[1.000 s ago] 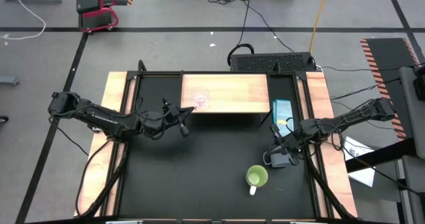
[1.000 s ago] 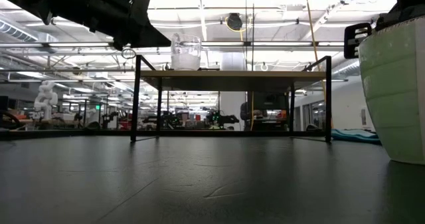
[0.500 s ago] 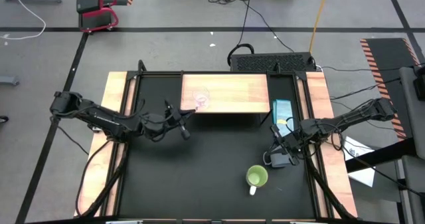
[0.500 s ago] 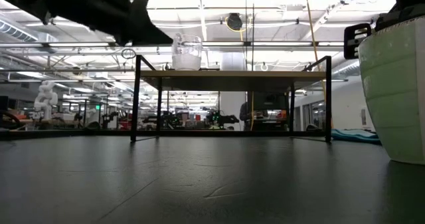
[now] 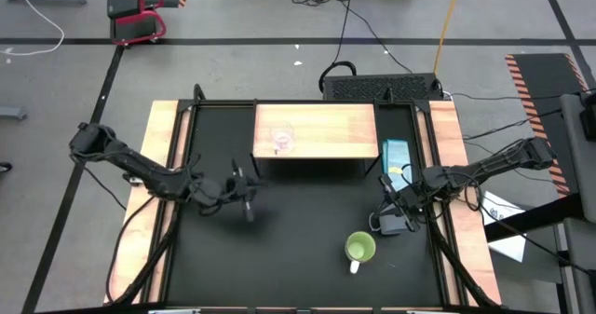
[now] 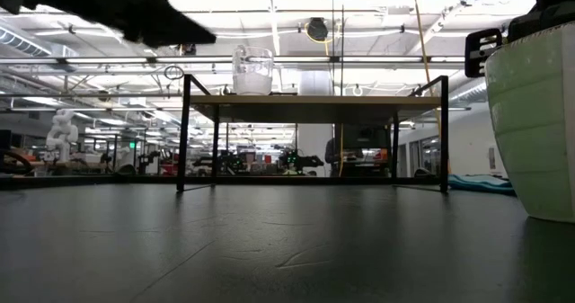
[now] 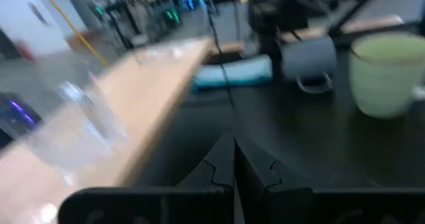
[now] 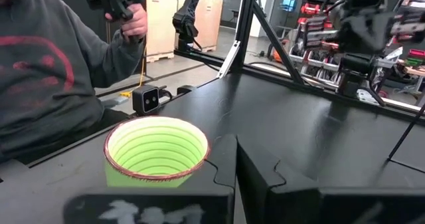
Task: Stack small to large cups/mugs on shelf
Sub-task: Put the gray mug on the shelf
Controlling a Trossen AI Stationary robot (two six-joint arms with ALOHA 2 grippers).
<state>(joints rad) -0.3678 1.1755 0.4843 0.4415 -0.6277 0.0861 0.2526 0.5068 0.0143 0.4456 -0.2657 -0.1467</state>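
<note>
Clear glass cup (image 5: 282, 139) stands near the light-wood shelf's (image 5: 326, 128) left end. Left tool (image 5: 248, 198), shut and empty, hovers over open black tabletop (image 5: 298, 239). Right tool (image 5: 389, 223), also shut, sits beside what seems the grey mug (image 7: 307, 59); lime-green mug (image 5: 359, 249) stands nearby.
</note>
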